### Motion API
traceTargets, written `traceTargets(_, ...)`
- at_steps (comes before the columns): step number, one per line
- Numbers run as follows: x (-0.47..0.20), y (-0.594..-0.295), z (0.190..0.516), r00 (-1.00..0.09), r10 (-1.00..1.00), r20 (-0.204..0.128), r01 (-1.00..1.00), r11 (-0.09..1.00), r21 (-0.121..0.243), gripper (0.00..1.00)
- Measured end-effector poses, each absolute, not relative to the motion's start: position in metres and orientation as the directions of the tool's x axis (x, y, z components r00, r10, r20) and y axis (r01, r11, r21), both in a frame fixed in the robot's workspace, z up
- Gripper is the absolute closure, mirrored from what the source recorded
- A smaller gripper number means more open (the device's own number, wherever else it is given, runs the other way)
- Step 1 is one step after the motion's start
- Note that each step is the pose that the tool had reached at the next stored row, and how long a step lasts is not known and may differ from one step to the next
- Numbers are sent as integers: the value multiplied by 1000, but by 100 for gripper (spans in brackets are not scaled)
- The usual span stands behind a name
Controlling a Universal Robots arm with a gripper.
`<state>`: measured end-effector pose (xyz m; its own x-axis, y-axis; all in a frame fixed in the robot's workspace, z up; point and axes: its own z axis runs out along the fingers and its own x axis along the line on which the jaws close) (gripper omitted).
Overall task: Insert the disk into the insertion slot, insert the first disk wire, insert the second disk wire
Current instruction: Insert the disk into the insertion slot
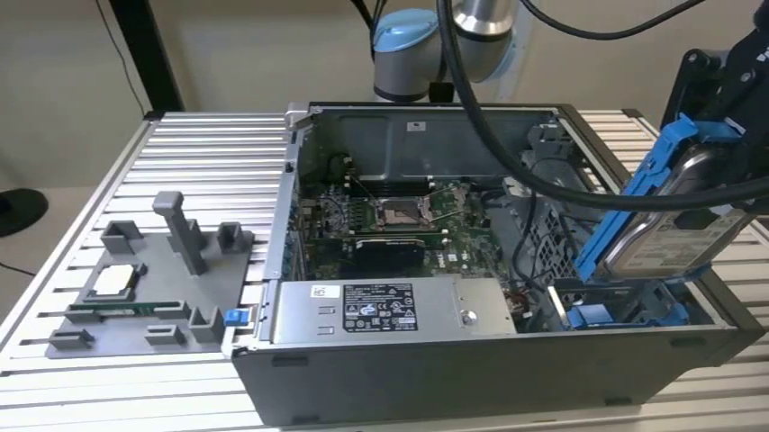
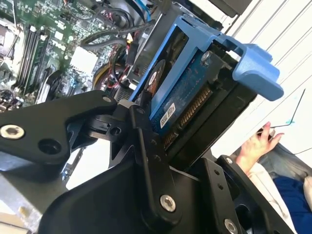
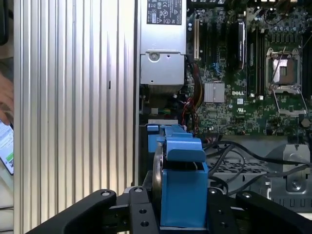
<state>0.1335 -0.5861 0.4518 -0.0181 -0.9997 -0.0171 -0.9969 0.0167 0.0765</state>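
Note:
My gripper (image 1: 716, 153) is shut on the disk (image 1: 668, 236), a silver drive in a blue bracket. It hangs tilted on edge above the right end of the open computer case. The insertion slot (image 1: 604, 315), with blue rails, lies just below the disk's lower end in the case's front right corner. In the second wrist view the black fingers (image 2: 146, 146) clamp the disk (image 2: 183, 105) across its flat faces, circuit-board side showing. The first wrist view looks along the disk's bracket (image 3: 183, 190), with the gripper (image 3: 180, 217) at its sides and the slot (image 3: 152, 140) beyond.
A grey power-supply box (image 1: 384, 310) sits beside the slot, with loose red and black wires (image 1: 520, 297) between them. The motherboard (image 1: 384, 220) fills the case floor, and thick black cables (image 1: 541, 175) cross above it. A grey fixture (image 1: 157, 288) stands on the ribbed table. A person's hand (image 2: 253, 146) is nearby.

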Motion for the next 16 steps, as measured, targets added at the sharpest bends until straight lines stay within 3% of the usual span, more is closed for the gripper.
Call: traceTargets(16, 136, -586, 443, -18, -1000, -17, -997, 17, 77, 100)
